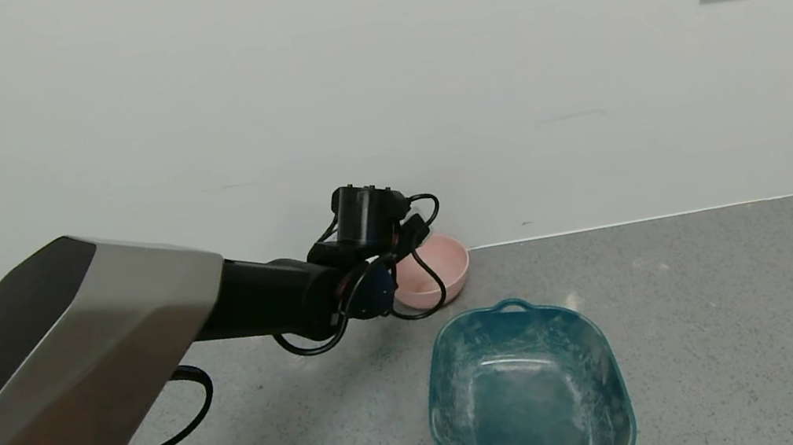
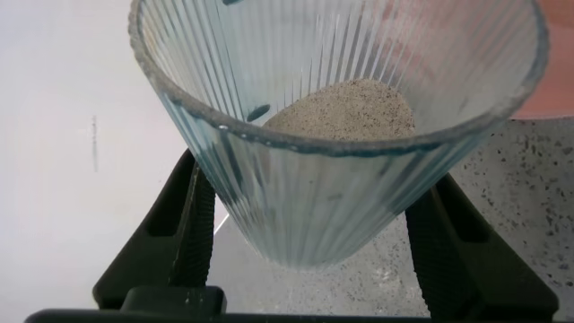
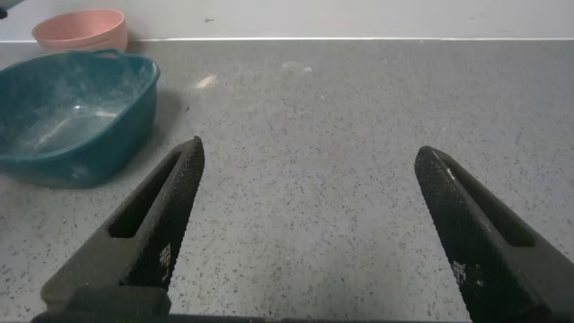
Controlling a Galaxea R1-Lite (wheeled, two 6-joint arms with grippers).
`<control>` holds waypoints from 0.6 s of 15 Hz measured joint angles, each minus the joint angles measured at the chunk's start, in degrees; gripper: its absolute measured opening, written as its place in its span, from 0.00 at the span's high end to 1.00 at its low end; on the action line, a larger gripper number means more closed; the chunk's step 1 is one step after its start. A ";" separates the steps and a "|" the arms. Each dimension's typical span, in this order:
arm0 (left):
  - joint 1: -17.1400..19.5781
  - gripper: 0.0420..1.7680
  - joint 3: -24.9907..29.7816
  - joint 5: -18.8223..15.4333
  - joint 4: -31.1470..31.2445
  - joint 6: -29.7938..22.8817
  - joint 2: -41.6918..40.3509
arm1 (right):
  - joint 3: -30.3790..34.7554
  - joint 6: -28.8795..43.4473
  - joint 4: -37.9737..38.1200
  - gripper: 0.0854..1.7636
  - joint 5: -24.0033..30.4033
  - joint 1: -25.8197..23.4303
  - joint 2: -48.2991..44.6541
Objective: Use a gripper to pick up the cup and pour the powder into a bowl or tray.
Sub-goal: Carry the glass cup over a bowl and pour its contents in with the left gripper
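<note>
Left gripper point(image 2: 309, 247): clamped on cup point(image 2: 341, 135), powder point(image 2: 345, 112) inside. Pink bowl point(image 1: 443, 267) at its 3 o'clock. Step: carry; next, tilt over bowl. Right gripper point(image 3: 309, 233): spread, idle.

Grey speckled counter point(image 1: 739, 327) (bowl point(image 1: 444, 271), basin point(image 1: 527, 393))

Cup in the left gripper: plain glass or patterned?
Patterned: the cup is clear glass with vertical ribs, best seen in the left wrist view.

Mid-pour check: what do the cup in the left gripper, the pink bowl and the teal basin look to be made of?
Cup: clear ribbed glass by its look, transparent with fine flutes, powder visible inside. Pink bowl: smooth matte, likely plastic or silicone. Teal basin: translucent, glossy, probably plastic, dusted white. Left gripper clamps the cup.
</note>
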 joint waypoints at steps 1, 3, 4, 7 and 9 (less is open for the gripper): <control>-0.11 0.30 -0.88 0.72 0.41 0.50 0.16 | 0.00 0.00 0.02 0.03 0.00 0.00 0.00; -0.24 0.30 -2.43 2.17 1.68 1.18 0.57 | 0.00 0.00 0.00 0.03 0.00 0.00 0.00; -0.33 0.30 -2.78 2.28 2.05 1.35 0.77 | 0.00 0.00 0.00 0.03 -0.02 0.00 0.00; -0.35 0.30 -3.22 2.56 2.18 2.80 1.35 | 0.00 0.00 0.00 0.03 -0.02 0.00 0.00; -0.63 0.30 -3.41 2.54 1.77 3.44 1.68 | 0.00 0.00 0.00 0.03 0.00 0.00 0.00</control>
